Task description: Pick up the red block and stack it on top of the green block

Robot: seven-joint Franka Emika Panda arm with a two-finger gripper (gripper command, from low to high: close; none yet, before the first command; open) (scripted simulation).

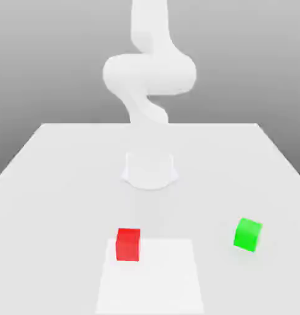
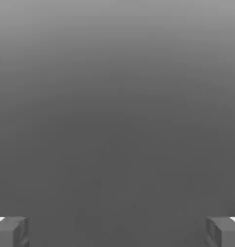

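Note:
The red block rests on the white table, near the front and a little to the exterior view's left of centre. Resting well apart from it, toward the exterior view's right, is the green block. In the hand view my gripper is open: its two grey fingertips stand far apart with nothing between them, against plain grey background. Neither block lies between the fingers. The white arm rises from its base and bends upward past the top of the exterior view.
The arm's round base stands mid-table, behind both blocks. A paler square patch marks the table surface at the front; the red block sits on its far left corner. The table's side edges run diagonally toward the back.

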